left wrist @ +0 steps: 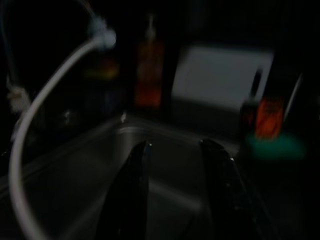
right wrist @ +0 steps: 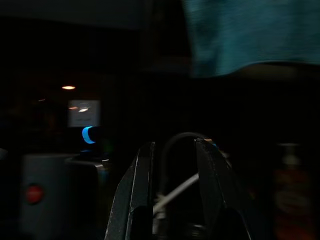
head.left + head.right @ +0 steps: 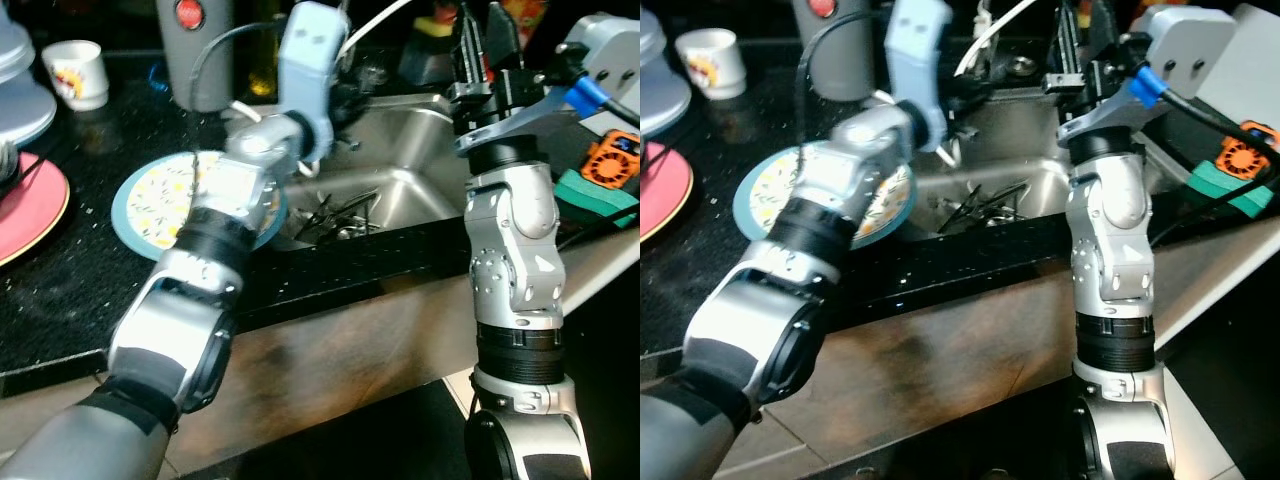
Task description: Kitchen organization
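My left arm reaches across a blue-rimmed flowered plate (image 3: pixel 150 205) on the black counter towards the steel sink (image 3: pixel 405 125). In the left wrist view my left gripper (image 1: pixel 176 145) is open and empty above the basin. Several dark utensils (image 3: pixel 338 215) lie on the sink bottom. On the right, my right gripper (image 3: pixel 482 40) is held upright over the sink's right side, fingers pointing up. Its own wrist view shows the right gripper (image 2: pixel 175 144) open with nothing in it.
A pink plate (image 3: pixel 30 210) and a white cup (image 3: pixel 75 72) sit at the left of the counter. A grey appliance with a red sticker (image 3: pixel 190 40) stands behind the plate. A green and orange item (image 3: pixel 605 170) lies right of the sink. A white hose (image 1: pixel 30 125) curves over the sink.
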